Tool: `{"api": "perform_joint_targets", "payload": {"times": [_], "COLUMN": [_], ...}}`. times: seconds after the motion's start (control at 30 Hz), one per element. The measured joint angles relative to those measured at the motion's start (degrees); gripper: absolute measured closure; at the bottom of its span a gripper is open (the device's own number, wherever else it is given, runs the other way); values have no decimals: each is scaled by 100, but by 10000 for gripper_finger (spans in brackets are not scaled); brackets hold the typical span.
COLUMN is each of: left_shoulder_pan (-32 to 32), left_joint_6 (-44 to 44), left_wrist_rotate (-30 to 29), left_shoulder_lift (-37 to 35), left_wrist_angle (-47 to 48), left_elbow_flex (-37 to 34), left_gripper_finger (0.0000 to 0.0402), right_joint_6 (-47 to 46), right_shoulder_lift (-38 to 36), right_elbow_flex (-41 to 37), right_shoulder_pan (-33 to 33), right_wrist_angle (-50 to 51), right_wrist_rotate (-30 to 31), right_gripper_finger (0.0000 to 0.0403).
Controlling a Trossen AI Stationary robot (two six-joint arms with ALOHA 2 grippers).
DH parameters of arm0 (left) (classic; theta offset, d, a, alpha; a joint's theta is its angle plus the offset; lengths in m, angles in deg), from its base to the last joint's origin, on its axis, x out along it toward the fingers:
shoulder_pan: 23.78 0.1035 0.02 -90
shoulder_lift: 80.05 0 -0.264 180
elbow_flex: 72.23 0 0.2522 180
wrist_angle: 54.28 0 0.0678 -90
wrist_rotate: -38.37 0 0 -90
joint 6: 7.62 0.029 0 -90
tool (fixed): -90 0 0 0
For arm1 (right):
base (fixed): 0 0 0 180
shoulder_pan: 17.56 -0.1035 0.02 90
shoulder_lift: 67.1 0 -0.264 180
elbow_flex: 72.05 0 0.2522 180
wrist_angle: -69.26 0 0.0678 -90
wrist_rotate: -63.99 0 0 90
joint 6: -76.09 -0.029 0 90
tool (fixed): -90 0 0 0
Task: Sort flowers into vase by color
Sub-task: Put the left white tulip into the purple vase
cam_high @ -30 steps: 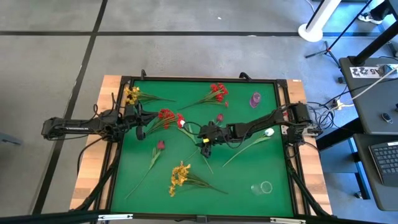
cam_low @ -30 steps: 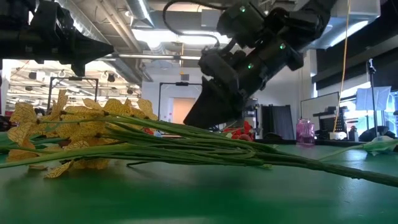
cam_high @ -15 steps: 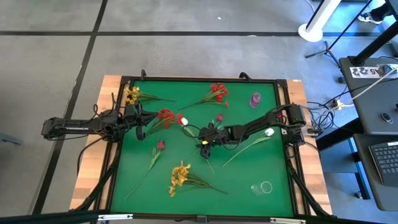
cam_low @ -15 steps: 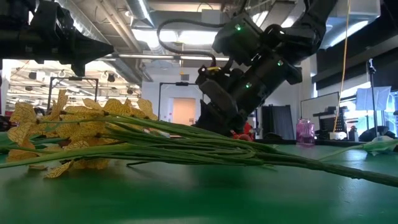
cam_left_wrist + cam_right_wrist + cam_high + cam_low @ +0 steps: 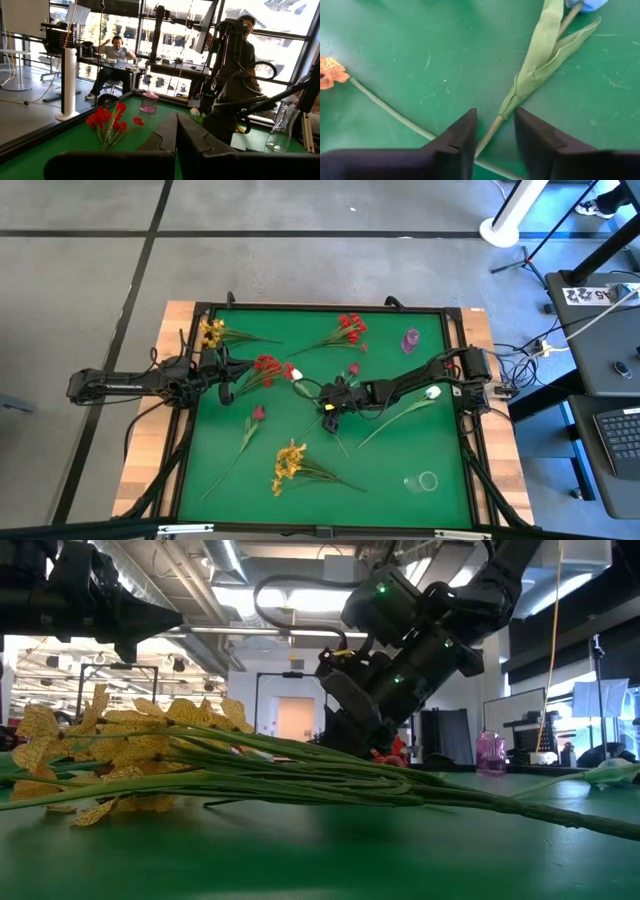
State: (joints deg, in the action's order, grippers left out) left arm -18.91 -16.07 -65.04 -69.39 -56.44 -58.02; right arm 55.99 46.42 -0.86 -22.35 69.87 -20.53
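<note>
Long green-stemmed flowers lie flat on the green mat: yellow sprays (image 5: 210,332) (image 5: 289,463), red clusters (image 5: 265,367) (image 5: 350,328), white tulips (image 5: 293,375) (image 5: 432,392), dark pink buds (image 5: 258,413) (image 5: 352,370). My right gripper (image 5: 328,406) is low over the mat's middle and closing. Its fingers (image 5: 460,142) stand on either side of a white tulip's stem (image 5: 492,127), just below the leaves (image 5: 540,62). I see no touch. My left gripper (image 5: 225,376) waits shut beside the left red cluster (image 5: 107,120).
A small pink vase (image 5: 410,340) stands near the far right corner. A clear vase (image 5: 425,482) is near the near right corner. A bud's stem (image 5: 395,115) crosses the mat close to my right fingers. The near yellow spray (image 5: 120,740) fills the low view's front.
My right gripper has come down toward the mat over the white tulip's stem, its wrist dropping lower, and has been closing. That tulip has shifted slightly.
</note>
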Motion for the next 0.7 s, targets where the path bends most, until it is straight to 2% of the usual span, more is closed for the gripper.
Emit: {"api": "perform_joint_targets", "payload": {"times": [0.2, 0.33, 0.57, 0.7], "left_shoulder_pan": [0, 0, 1, 0], "left_joint_6": [-1, -2, -1, 0], "left_wrist_rotate": [-1, -1, -2, 0], "left_shoulder_lift": [0, 0, -1, 0], "left_wrist_angle": [0, 0, 1, 4], "left_elbow_flex": [0, 0, 1, 0], "left_gripper_finger": [401, 401, 401, 401], "right_joint_6": [-39, -72, -231, -356], "right_shoulder_lift": [2, 2, -211, -450], "right_elbow_flex": [0, 0, -13, -13], "right_shoulder_pan": [0, 0, -7, -7], "right_wrist_angle": [5, 6, 141, 94], "right_wrist_rotate": [-44, -59, -108, -103], "right_gripper_finger": [360, 394, 387, 397]}}
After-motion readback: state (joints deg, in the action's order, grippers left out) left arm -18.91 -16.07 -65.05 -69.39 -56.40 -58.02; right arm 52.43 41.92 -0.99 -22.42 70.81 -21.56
